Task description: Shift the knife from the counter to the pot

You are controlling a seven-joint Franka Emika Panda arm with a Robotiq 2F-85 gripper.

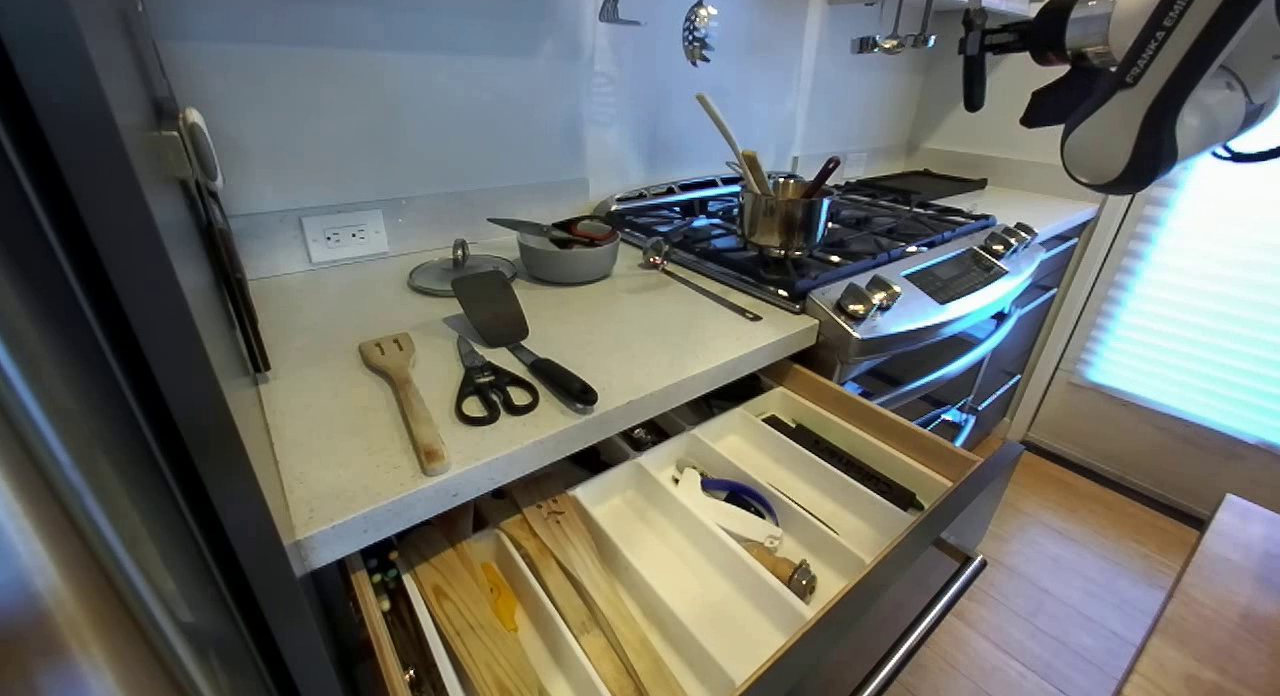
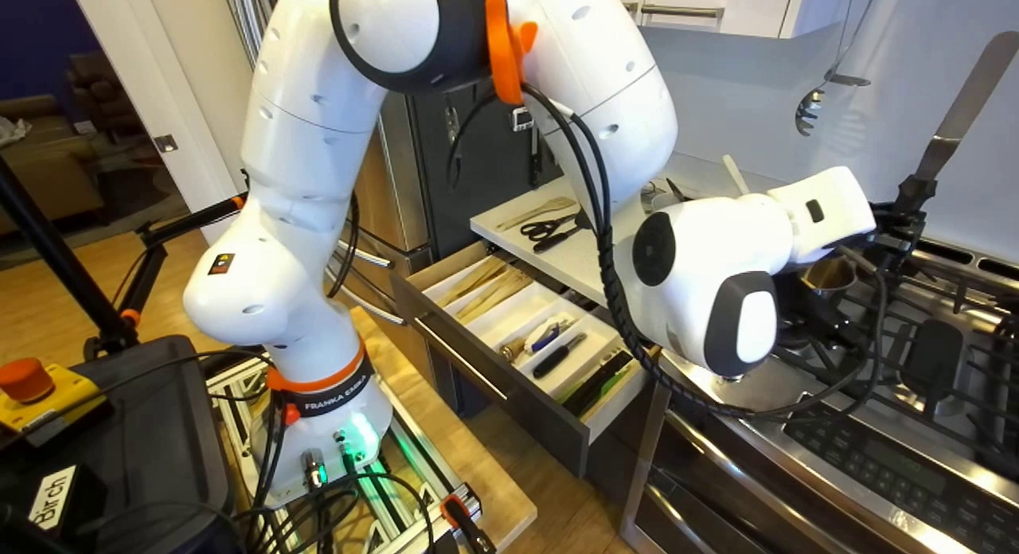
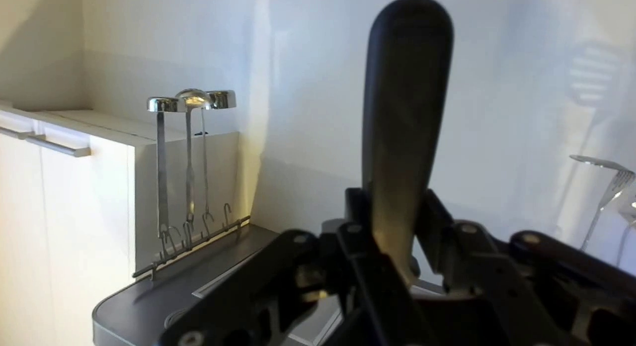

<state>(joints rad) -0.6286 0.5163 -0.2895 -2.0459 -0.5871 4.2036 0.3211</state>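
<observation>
Pot (image 1: 785, 226) waiting, knife (image 2: 967, 108) prob. in my grip

My white arm (image 2: 306, 84) fills much of an exterior view, held high, prob. for clearance. Below: counter (image 1: 640, 346), stove (image 1: 880, 321) & pulled-out drawer (image 1: 925, 571). Pot sits on the stove w/ utensil handles (image 1: 757, 173) sticking up, prob. the tool caddy; in an exterior view my wrist (image 2: 824, 210) hides most of it, so the gap's hard to judge. A grey pan (image 1: 570, 266) on the counter has a dark blade (image 1: 520, 226) across it; can't ID that tool. My gripper (image 3: 393, 197) is clamped on what I take for the knife, up in the air, apart from the pot: blade up, top cut off in an exterior view. Its black handle (image 1: 973, 81) hangs down, which'd suit going in handle-first; it's blurred in the upside-down wrist view.
</observation>
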